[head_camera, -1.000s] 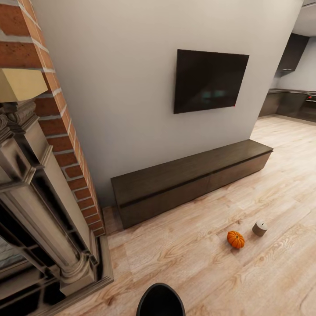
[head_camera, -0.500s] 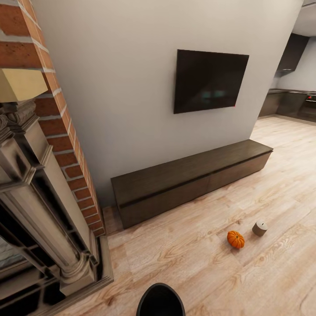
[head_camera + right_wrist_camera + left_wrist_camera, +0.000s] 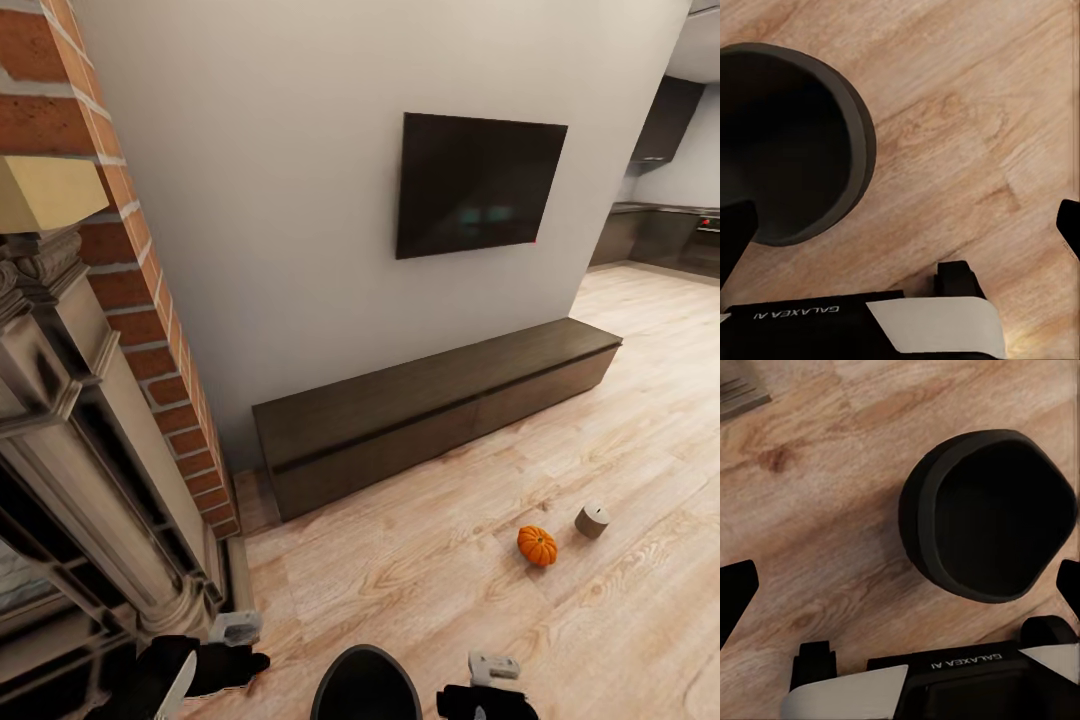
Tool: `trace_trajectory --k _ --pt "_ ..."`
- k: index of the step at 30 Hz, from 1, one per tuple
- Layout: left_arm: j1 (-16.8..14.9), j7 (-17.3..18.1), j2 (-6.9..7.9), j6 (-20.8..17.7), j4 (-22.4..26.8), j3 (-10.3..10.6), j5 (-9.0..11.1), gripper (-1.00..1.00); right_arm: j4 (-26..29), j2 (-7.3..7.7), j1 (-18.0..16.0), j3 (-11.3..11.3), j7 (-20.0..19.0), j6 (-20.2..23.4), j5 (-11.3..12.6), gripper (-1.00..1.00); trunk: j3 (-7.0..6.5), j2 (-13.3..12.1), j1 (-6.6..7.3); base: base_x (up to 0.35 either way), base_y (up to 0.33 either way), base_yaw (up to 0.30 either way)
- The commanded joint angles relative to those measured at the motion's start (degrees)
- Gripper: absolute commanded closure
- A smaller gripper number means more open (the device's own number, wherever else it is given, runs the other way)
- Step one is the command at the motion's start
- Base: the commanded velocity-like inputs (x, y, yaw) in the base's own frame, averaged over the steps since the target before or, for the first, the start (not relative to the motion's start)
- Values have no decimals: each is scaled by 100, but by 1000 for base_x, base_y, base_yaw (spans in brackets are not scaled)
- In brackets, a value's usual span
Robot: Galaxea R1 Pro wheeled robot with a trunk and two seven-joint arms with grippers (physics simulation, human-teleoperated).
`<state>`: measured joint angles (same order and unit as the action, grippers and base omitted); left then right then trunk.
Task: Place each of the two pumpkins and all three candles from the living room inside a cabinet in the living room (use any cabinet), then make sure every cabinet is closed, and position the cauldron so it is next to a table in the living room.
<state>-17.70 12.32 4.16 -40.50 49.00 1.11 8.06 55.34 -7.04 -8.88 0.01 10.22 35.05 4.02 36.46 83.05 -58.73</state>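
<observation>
- Head view: the round-bellied matte black cauldron (image 3: 366,684) is standing on the pale wooden plank floor (image 3: 450,590), at the bottom edge of the picture between the two arms. The left gripper (image 3: 228,662) is coming in beside it on the fireplace side and the right gripper (image 3: 490,690) on the other side; from here I cannot tell how their fingers are standing.
- Further away on the floor, the small bright-orange ribbed pumpkin (image 3: 537,545) is lying just beside the short pale grey candle (image 3: 592,520), apart from it. Both are lying near the long low dark-brown wood cabinet (image 3: 440,410), whose fronts are looking closed, under the black wall television (image 3: 478,184).
- Left wrist view: the cauldron (image 3: 988,514) is showing a wide mouth and a thick dull rim. The two dark fingertips (image 3: 735,592) are standing far apart at the picture's edges, holding nothing.
- Right wrist view: the cauldron (image 3: 787,142) is again below the gripper, and the fingers (image 3: 735,240) are standing wide apart, empty.
- Judgement: the pot is probably stiff and rather heavy, with a matte skin that is not slipping much. Its belly is looking too wide for one gripper, so taking the rim, one arm at each side, is seeming the better hold.
</observation>
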Motion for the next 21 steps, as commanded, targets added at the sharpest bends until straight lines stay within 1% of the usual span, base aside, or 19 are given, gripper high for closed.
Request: trace_trajectory --k 1,2,3,4,5,6,8,10,11,13,15,16,19,21 --pt "-63 -28 -14 -34 -4 -40 64 -100 -322 -10 -142 0 106 -197 41 -100 6 3 0 0 0 0" --pt "-115 -35 -26 -38 -20 -111 82 -100 -698 -19 -279 0 153 -441 42 -100 6 3 0 0 0 0" --pt "-160 -40 -40 -40 -70 -226 99 -100 -1311 -25 -483 -1 193 -817 48 -100 6 3 0 0 0 0" --pt "-177 -45 -49 -34 -141 -289 105 -100 -1700 -28 -614 -1 208 -1063 51 -100 6 3 0 0 0 0" --pt "-183 -47 -54 -29 -191 -315 106 -100 -1874 -29 -675 -1 213 -1182 50 -100 6 3 0 0 0 0" --pt "-192 -50 -64 -11 -320 -354 103 -100 -2166 -31 -780 -1 221 -1393 49 -100 6 3 0 0 0 0" --pt "-201 -57 -106 143 -622 -395 96 -100 -2509 -33 -906 -1 229 -1688 44 -100 6 3 0 0 0 0" --pt "-206 -136 -201 673 -905 -416 86 -100 -2669 -37 -964 -1 233 -1842 40 -100 6 3 0 0 0 0" --pt "-206 -273 -226 901 -1019 -420 91 -100 -2698 -42 -975 -1 234 -1871 39 -100 6 3 0 0 0 0" --pt "-213 -797 -310 1292 -1252 -422 101 -100 -2725 -64 -987 5 219 -1909 38 -100 6 3 0 0 0 0" --pt "-215 -1028 -411 1416 -1303 -416 100 -100 -2731 -77 -1003 7 202 -1924 40 -100 6 3 0 0 0 0" --pt "-219 -1084 -445 1439 -1310 -415 99 -100 -2731 -80 -1006 7 193 -1930 42 -100 6 3 0 0 0 0" --pt "-229 -1146 -495 1469 -1356 -411 129 -100 -2730 -84 -1009 8 158 -1937 45 -100 6 3 0 0 0 0" --pt "-232 -1165 -510 1481 -1379 -410 241 -100 -2730 -87 -1010 11 131 -1939 46 -100 6 3 0 0 0 0"
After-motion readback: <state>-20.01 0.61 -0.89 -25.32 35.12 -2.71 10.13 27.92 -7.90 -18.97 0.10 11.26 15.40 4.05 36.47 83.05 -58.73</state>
